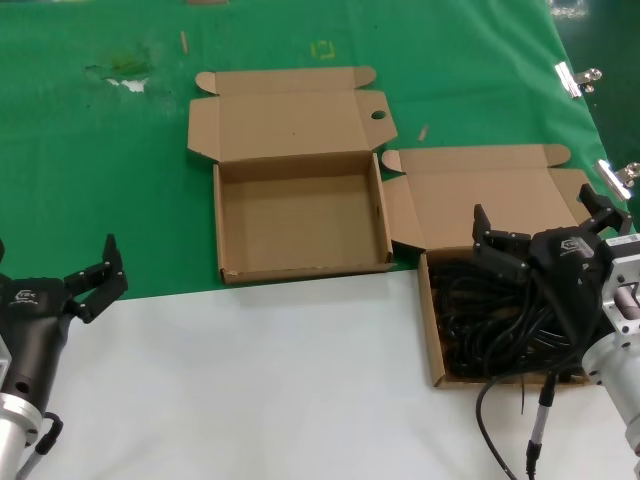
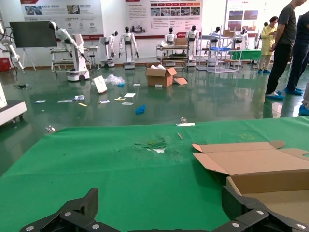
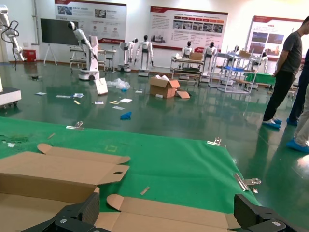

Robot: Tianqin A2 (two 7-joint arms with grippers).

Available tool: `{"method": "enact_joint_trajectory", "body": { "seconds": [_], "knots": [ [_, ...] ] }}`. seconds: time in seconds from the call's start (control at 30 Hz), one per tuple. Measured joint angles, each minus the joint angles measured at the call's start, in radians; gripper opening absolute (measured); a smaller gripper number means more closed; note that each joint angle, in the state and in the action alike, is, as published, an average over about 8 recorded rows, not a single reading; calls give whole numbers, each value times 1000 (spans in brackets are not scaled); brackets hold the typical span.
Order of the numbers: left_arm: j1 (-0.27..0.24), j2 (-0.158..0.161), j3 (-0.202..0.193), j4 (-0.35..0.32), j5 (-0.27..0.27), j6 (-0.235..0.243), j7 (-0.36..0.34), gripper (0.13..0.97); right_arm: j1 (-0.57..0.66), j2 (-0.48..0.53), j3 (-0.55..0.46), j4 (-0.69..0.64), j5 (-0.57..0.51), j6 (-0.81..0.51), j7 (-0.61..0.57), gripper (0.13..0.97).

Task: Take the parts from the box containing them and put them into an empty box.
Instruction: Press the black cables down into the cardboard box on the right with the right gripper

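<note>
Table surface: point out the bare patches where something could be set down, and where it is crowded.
Free: the white strip between the left hand and the cord box; the floor of the empty box; the green cloth left of that box. Crowded: the cord box, full of black power cords, with the open right hand above it.

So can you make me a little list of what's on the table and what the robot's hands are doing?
full box: the box with cords, on the robot's right, lid flap open
parts: black power cords, tangled inside that box
empty box: the empty box, further left, lid open, nothing inside
right gripper: right gripper, fingers open, above the cords, holding nothing
left gripper: left gripper, open, at the left edge, away from both boxes
table cover: green cloth at the back, white surface in front
</note>
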Motion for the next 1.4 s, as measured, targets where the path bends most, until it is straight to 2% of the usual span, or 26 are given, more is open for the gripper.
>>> {"method": "enact_joint_trajectory", "body": {
  "seconds": [0.13, 0.4, 0.53, 1.1, 1.4],
  "knots": [
    [0, 0, 0, 0, 0, 0, 0, 892, 0, 0, 0, 0, 0, 0, 0, 966],
    [0, 0, 0, 0, 0, 0, 0, 760, 0, 0, 0, 0, 0, 0, 0, 966],
    [0, 0, 0, 0, 0, 0, 0, 760, 0, 0, 0, 0, 0, 0, 0, 966],
    [0, 0, 0, 0, 0, 0, 0, 358, 1, 13, -10, 0, 5, 11, 6, 966],
    [0, 0, 0, 0, 0, 0, 0, 221, 6, 74, -43, -5, 27, 29, 26, 966]
  ]
}}
